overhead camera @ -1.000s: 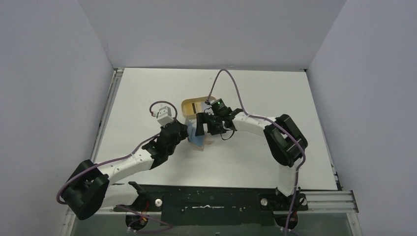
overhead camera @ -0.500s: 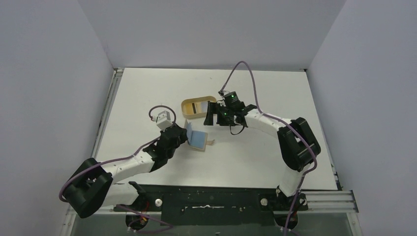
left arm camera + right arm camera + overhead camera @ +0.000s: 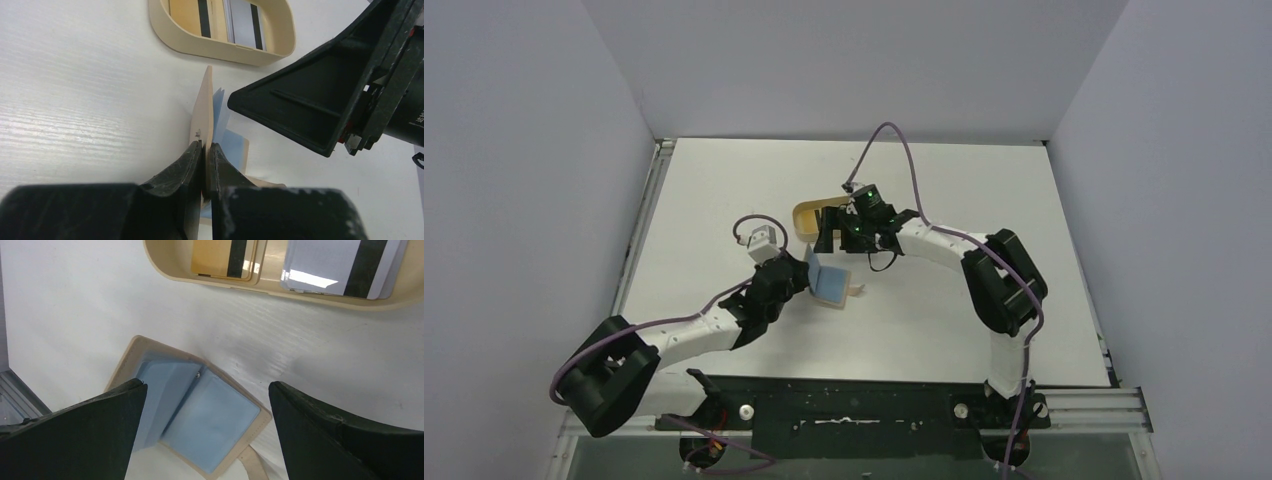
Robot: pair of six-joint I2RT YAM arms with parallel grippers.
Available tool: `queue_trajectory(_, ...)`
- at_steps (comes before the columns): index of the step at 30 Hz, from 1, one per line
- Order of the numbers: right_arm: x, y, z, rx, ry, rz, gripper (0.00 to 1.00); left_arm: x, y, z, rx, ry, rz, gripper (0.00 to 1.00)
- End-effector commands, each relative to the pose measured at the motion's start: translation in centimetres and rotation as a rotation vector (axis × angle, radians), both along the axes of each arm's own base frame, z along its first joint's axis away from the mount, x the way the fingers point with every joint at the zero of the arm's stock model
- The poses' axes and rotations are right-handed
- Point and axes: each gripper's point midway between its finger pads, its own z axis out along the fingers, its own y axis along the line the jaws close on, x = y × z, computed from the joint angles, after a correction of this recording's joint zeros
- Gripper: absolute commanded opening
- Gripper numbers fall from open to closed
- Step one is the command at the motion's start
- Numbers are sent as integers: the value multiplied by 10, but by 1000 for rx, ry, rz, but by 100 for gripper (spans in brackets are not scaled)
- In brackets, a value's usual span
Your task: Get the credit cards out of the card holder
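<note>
The card holder (image 3: pixel 829 283) lies open on the table (image 3: pixel 984 180) near its middle, one flap flat, the other raised on edge between the fingers of the left gripper (image 3: pixel 205 146); the tray (image 3: pixel 807 213) sits just behind the card holder, apart from it; two stacks of credit cards (image 3: pixel 220 257) lie side by side in the tray; the right gripper (image 3: pixel 834 235) hangs above the strip of table between tray and card holder.

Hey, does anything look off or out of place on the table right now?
Nothing is spilled or damaged. The only odd sight is the card holder: the left gripper pinches one flap upright on edge while the other flap lies flat on the table. The credit cards lie in the tray, their stacks slightly offset.
</note>
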Motion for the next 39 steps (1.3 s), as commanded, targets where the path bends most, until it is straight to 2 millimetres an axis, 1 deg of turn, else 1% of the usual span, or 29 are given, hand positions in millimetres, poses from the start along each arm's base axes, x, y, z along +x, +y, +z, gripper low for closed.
queue_trajectory(1, 17, 22, 31, 68, -89, 8, 100, 13, -16, 32, -68, -89, -17, 0)
queue_trajectory(6, 13, 30, 29, 67, -86, 24, 100, 13, -17, 32, -69, -89, -19, 0)
queue_trajectory(12, 2, 38, 17, 51, -59, 49, 100, 14, -15, 32, -66, -93, -12, 0)
queue_trajectory(19, -7, 41, 6, -1, -36, 96, 100, 12, -11, 29, -71, -96, 5, 0)
queue_trajectory(22, -12, 38, 0, -27, -29, 108, 100, 13, -8, 29, -71, -101, 19, 0)
queue_trajectory(25, -18, 32, -7, -60, -22, 121, 100, 12, -3, 28, -70, -104, 38, 0)
queue_trajectory(32, -39, 14, -31, -154, 8, 156, 100, 9, 6, 26, -78, -108, 75, 0)
queue_trajectory(39, -56, 8, -48, -244, 16, 202, 100, 7, 11, 29, -84, -117, 89, 0)
